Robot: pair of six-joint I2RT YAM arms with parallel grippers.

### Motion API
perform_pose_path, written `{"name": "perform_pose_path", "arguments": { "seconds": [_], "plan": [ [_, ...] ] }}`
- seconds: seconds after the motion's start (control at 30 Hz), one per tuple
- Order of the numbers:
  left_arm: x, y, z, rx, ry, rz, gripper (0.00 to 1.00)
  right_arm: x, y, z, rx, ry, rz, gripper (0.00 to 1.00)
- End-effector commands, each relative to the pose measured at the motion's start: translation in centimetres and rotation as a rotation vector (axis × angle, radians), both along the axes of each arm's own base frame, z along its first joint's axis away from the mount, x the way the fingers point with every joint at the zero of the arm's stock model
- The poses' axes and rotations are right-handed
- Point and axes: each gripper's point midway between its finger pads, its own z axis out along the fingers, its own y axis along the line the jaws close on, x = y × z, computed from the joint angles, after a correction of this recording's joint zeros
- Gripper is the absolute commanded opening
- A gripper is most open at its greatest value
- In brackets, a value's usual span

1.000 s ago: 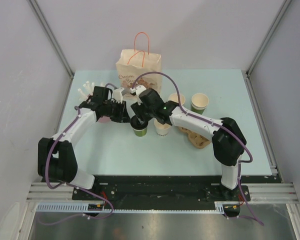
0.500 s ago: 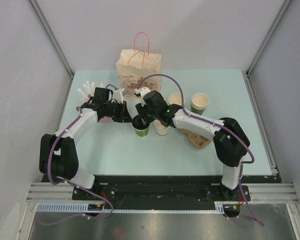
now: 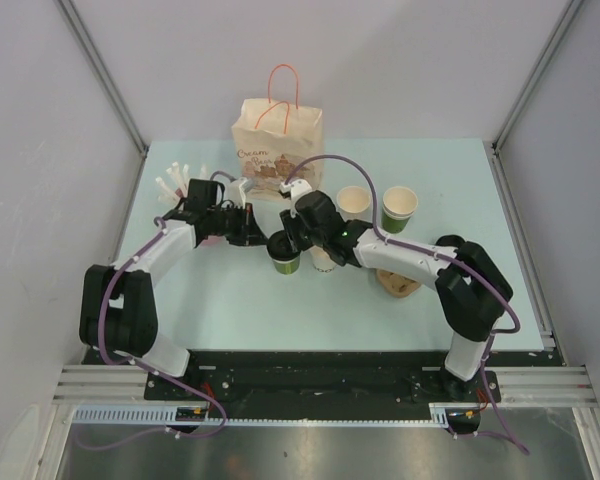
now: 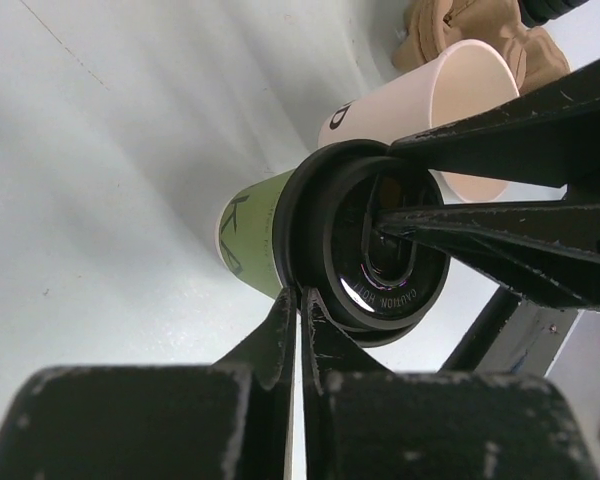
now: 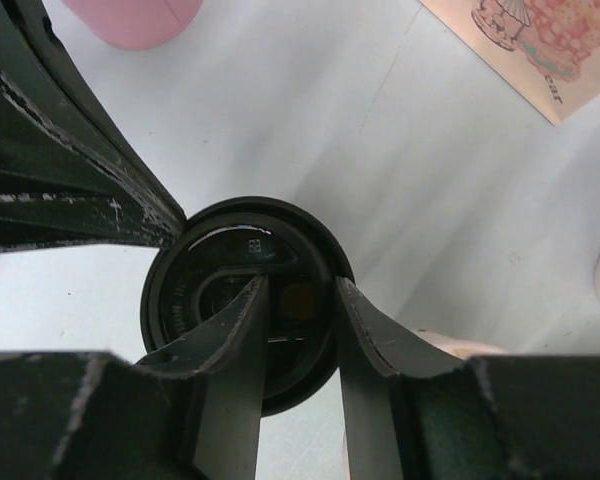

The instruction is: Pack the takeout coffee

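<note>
Arms converge over the middle of the pale table (image 3: pixel 230 300). The left arm (image 3: pixel 145 260) rises from its base, folds at a low elbow and stretches rightward. The right arm (image 3: pixel 420 255) bends at its elbow near the table's right side and reaches leftward, wrist tipped down. Both end at the dark green cup (image 3: pixel 284 264), which stands upright in front of the paper bag (image 3: pixel 277 140) with its black lid (image 5: pixel 180 290) on top. The left gripper (image 4: pixel 300 305) comes in from the side, its fingers pressed together with nothing between them, tips touching the lid's rim. The right gripper (image 5: pixel 298 290) points down from above with its jaws part-way apart, one tip near the lid's middle and the other at its rim; whether they pinch the lid cannot be told. A white cup (image 4: pixel 400 110) stands just beside the green one, under the right arm and near the brown tray (image 3: pixel 398 282). An open white cup (image 3: pixel 353 200) and an open green cup (image 3: pixel 400 205) stand farther back.
</note>
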Motion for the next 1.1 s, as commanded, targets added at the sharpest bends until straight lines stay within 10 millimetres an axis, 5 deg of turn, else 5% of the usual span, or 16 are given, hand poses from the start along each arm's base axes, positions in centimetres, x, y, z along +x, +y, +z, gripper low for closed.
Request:
{"name": "perform_pose_path", "arguments": {
  "seconds": [0.0,0.23,0.47,0.57,0.83,1.07],
  "plan": [
    [-4.4,1.9,-6.5,0.161,0.209,-0.001,0.0,-2.7,-1.5,-3.3,-0.067,0.041,-0.007,0.34],
    [-4.2,2.3,-5.9,0.169,0.168,0.003,0.0,-3.8,-1.3,-4.5,-0.112,-0.04,-0.02,0.3],
    [-1.6,-0.2,2.9,0.015,-0.053,-0.061,0.11,-1.9,-2.3,-1.7,-0.017,-0.044,-0.068,0.29],
    [-1.9,-0.8,4.7,-0.029,-0.091,-0.092,0.19,-1.1,-2.2,-0.5,0.045,-0.047,-0.069,0.29],
    [-2.9,-1.1,7.1,0.0,-0.315,-0.242,0.37,-1.3,-1.1,1.7,0.106,-0.062,-0.008,0.32],
    [-0.1,0.3,5.6,-0.003,-0.183,-0.115,0.45,-2.3,1.0,2.5,0.1,-0.079,0.164,0.5]
  ]
}}
